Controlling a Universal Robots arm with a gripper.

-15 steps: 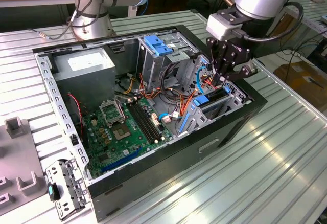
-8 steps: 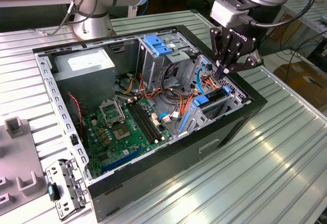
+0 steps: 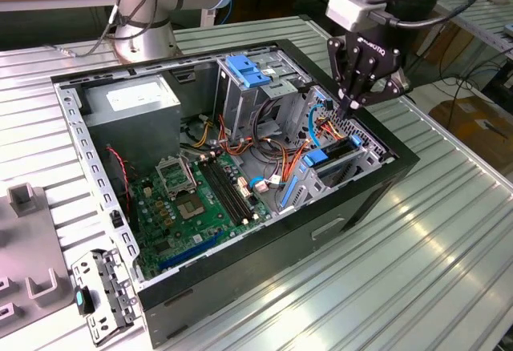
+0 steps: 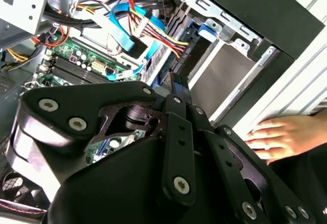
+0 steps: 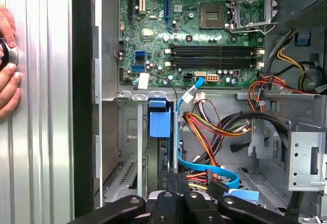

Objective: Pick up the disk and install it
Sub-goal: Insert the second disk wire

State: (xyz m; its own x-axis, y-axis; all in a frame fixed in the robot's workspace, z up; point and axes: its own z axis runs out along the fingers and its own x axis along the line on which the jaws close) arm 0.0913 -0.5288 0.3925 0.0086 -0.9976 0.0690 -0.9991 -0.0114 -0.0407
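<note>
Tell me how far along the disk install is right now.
Done: the disk stands on edge in its bay inside the computer case. In hand: the gripper sits above the disk's end; contact is unclear. Left: confirming the disk is fully seated, which can't be judged here.

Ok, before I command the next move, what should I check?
1. Disk in the drive bay slot: ok; fully seated: cannot tell.
2. Pincer lined up over the bay end of the case: ok.
3. Cables away from the pincer's path: not ok; the orange and blue bundle lies right beside the bay.
4. People away from the work area: not ok; a hand rests on the table next to the case.
5. Case lying flat, open side up: ok.
</note>
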